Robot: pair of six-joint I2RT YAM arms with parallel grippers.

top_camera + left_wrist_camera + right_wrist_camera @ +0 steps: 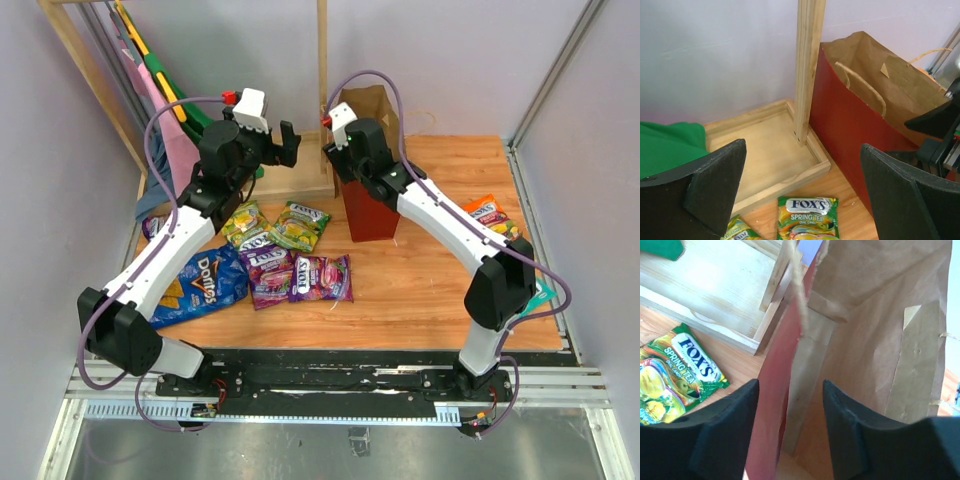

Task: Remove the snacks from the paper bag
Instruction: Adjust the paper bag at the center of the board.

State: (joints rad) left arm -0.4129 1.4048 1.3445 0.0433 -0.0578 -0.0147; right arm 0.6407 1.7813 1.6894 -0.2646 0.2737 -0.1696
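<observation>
The dark red paper bag [371,212] stands upright at the back centre, its brown inside open at the top. My right gripper [334,152] is open at the bag's top left rim. In the right wrist view its jaws [790,410] straddle the bag's left wall [771,390], red outside, brown inside. My left gripper [289,146] is open and empty, held in the air left of the bag [850,125]. On the table lie a blue Doritos bag [205,285], yellow-green packs [300,225], purple packs [322,277], an orange pack [490,213] and a teal pack [545,292]. A Fox's pack [807,217] lies below the left jaws.
A shallow wooden tray [765,150] with an upright wooden post [807,65] stands just left of the bag. Pink and green cloth [165,110] hangs at the back left; the green cloth [665,145] also shows in the left wrist view. Walls close in both sides.
</observation>
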